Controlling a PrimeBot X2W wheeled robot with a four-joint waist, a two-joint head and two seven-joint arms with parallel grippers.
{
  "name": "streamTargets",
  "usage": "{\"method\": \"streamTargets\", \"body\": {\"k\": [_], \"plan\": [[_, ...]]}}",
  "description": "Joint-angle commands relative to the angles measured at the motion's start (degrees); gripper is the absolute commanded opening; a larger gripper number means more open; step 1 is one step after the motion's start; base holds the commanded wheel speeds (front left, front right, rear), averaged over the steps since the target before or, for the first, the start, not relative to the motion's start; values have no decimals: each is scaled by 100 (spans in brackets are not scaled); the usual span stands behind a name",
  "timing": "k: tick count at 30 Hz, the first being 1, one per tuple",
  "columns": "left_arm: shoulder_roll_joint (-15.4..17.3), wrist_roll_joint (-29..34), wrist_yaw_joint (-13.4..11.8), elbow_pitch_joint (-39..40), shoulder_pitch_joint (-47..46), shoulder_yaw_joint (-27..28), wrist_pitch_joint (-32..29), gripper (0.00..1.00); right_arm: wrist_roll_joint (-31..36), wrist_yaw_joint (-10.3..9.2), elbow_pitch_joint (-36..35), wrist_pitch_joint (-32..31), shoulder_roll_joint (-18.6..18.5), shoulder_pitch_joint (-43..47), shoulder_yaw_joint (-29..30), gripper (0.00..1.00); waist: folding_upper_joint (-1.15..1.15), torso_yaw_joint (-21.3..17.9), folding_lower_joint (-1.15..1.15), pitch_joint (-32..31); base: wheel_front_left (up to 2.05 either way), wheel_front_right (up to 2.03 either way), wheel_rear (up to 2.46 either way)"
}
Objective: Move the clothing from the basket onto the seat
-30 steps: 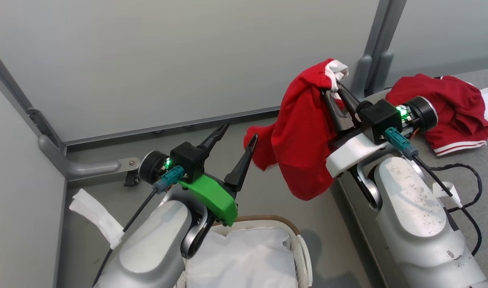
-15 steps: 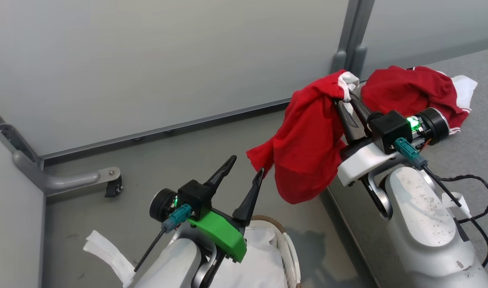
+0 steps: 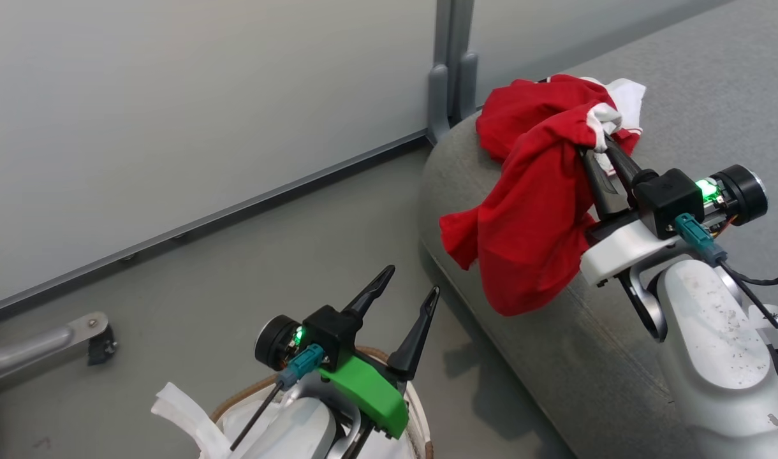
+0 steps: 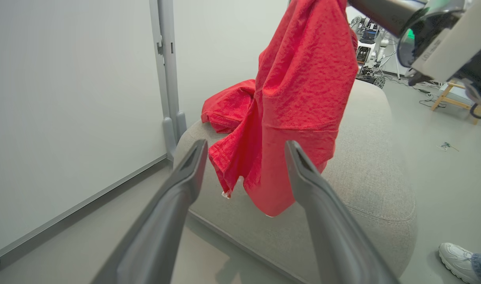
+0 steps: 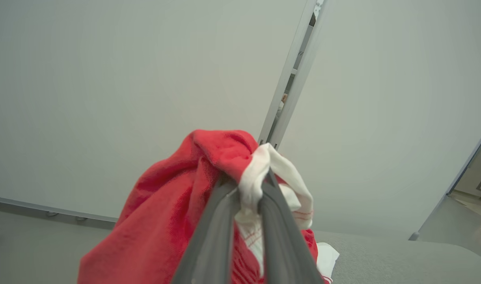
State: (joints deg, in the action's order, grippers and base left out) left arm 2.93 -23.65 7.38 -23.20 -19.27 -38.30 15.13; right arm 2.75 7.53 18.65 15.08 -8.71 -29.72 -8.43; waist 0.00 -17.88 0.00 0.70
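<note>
My right gripper (image 3: 596,150) is shut on the white-trimmed edge of a red garment (image 3: 529,236), which hangs from it over the rounded corner of the grey seat (image 3: 555,357). In the right wrist view the fingers (image 5: 246,185) pinch that white trim, with red cloth (image 5: 165,213) draped to the left. A second red and white garment (image 3: 523,115) lies on the seat just behind. My left gripper (image 3: 412,282) stands open and empty above the basket's brown rim (image 3: 249,392) at the bottom edge. In the left wrist view that gripper (image 4: 245,146) faces the hanging garment (image 4: 299,90).
Grey partition walls with a post (image 3: 449,64) stand behind the seat. A metal foot with a caster (image 3: 76,331) sits on the floor at the left. A person's shoe (image 4: 457,254) is beside the seat's far side. The basket's white liner (image 3: 178,408) lies inside it.
The camera has swung right. My right gripper has carried the red garment from beside the seat to over its corner, close to the garment lying there. The left gripper has stayed open.
</note>
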Motion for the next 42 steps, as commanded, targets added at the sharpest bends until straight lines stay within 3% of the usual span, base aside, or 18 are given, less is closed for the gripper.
{"method": "streamTargets", "body": {"k": [1, 8, 16, 22, 31, 38, 42], "plan": [[13, 51, 16, 1, 60, 6, 1, 100, 7, -8, -45, 13, -28, 91, 20, 0, 0, -465, 0, 190, 0, 0, 0], [10, 132, 16, -35, -87, -60, 2, 100, -30, -8, -116, 13, -4, 99, 223, 0, 0, -735, 0, 465, 0, 0, 0], [64, 226, 17, -70, -292, -137, 2, 100, 12, -8, -117, 13, -3, -246, 558, 0, 0, -657, 0, 887, 0, 0, 0], [183, 366, 16, -28, -533, -127, 2, 100, 182, -8, 32, 13, -422, -1150, 830, 0, 0, -431, 0, 1409, 0, 0, 0], [438, 631, 16, 141, -1050, -57, 2, 100, 227, -8, 622, 13, -1430, -3122, 1615, 0, 0, -24, 0, 2480, 0, 0, 0], [560, 872, 16, 312, -1448, -13, 2, 100, 475, -8, 1566, 13, -1720, -3949, 2246, 0, 0, 197, 0, 3291, 0, 0, 0], [581, 976, 0, 380, -1634, -33, 2, 100, 590, -8, 1953, 13, -1634, -3959, 2536, 0, 0, 271, 0, 3671, 0, 0, 0]]}}
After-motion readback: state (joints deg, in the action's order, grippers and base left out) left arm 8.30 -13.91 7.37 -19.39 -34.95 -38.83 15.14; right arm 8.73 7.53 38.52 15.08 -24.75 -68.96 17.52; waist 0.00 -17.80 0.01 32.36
